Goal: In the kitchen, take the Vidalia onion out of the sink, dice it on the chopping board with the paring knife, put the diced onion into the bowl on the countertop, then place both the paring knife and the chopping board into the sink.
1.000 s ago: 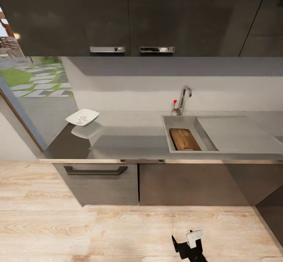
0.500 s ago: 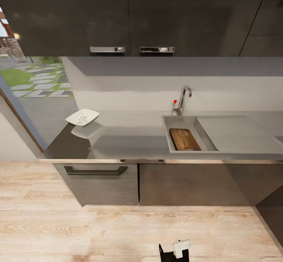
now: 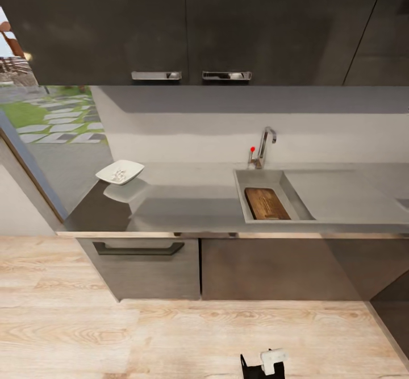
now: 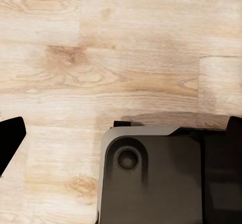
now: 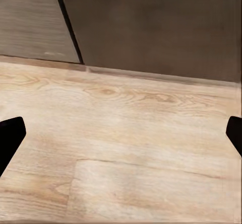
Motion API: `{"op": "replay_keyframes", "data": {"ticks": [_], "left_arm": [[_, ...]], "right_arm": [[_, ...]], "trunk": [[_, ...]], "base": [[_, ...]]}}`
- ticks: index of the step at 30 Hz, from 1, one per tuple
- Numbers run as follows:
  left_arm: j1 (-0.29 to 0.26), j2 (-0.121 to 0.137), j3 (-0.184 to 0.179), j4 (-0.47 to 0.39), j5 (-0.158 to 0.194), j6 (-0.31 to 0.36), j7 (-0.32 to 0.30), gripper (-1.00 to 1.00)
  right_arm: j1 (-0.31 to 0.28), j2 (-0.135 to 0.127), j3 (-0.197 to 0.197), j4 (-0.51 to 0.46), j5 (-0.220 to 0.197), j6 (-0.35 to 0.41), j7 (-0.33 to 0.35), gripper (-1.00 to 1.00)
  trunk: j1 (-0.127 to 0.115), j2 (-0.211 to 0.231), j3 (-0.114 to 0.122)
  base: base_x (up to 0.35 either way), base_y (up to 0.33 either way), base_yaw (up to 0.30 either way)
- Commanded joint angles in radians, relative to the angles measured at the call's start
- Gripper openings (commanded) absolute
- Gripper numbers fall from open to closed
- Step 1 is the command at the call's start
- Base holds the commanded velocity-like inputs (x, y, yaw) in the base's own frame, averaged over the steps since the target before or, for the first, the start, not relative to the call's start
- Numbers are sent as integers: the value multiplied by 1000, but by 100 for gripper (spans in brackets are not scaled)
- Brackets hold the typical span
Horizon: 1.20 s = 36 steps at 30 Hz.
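Head view shows chopping board inside sink.

Kitchen wall seen from above, with dark cabinetry and pale wood flooring.
Glossy dark upper cabinets with chrome handles span the top; a pale grey backsplash sits mid-frame, dark lower cabinets beneath, light wood floor along the bottom, and a sunlit garden window at left.

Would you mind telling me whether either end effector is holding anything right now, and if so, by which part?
Nothing is held. In each wrist view the fingertips sit far apart at the picture's edges, with nothing gripped between them.
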Motion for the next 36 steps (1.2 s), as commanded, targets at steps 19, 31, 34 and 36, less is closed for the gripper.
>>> {"op": "replay_keyframes", "data": {"ticks": [19,31,34,36], "left_arm": [[0,4,-8,0,11,-3,4,100],[0,4,-8,0,12,-2,4,100],[0,4,-8,0,12,-2,4,100],[0,4,-8,0,12,-2,4,100]], "right_arm": [[353,-65,10,11,-1,-199,-6,100],[390,-110,-61,-7,-93,-255,-3,100],[389,-112,-63,-10,-95,-257,-2,100],[388,-111,-63,-10,-95,-258,-2,100]], "trunk": [[1,-2,28],[1,-2,46],[1,-2,47],[1,-2,48]], "base": [[0,0,0],[0,0,0],[0,0,0],[0,0,0]]}}
